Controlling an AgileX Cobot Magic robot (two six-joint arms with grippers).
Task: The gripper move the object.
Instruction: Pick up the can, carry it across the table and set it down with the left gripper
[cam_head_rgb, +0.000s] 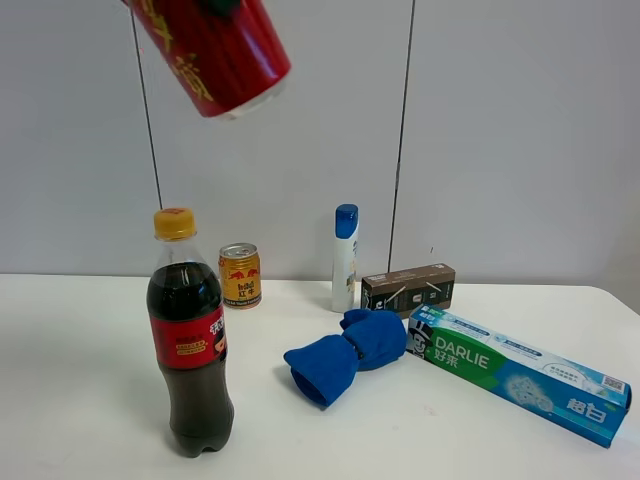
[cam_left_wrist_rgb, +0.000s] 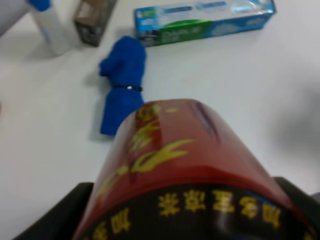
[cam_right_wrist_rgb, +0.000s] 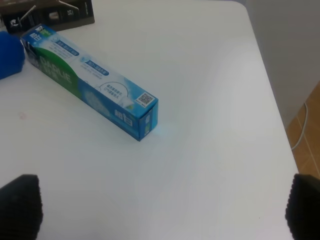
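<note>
The red can with yellow Chinese characters (cam_head_rgb: 213, 50) hangs tilted high above the table at the top left of the exterior view, its silver end pointing down and right. It fills the lower middle of the left wrist view (cam_left_wrist_rgb: 175, 160). My left gripper (cam_left_wrist_rgb: 185, 220) is shut on it; only the black fingers (cam_left_wrist_rgb: 60, 215) show at either side of the can. In the exterior view the left gripper is almost wholly cut off by the top edge. My right gripper (cam_right_wrist_rgb: 162, 210) is open and empty above the white table (cam_right_wrist_rgb: 210, 75), near the toothpaste box (cam_right_wrist_rgb: 95, 85). It is out of the exterior view.
On the table stand a cola bottle (cam_head_rgb: 189, 335), a small gold can (cam_head_rgb: 240, 275), a white spray bottle with blue cap (cam_head_rgb: 345, 257) and a dark box (cam_head_rgb: 408, 289). A blue cloth (cam_head_rgb: 345, 355) and the toothpaste box (cam_head_rgb: 520, 375) lie to the right.
</note>
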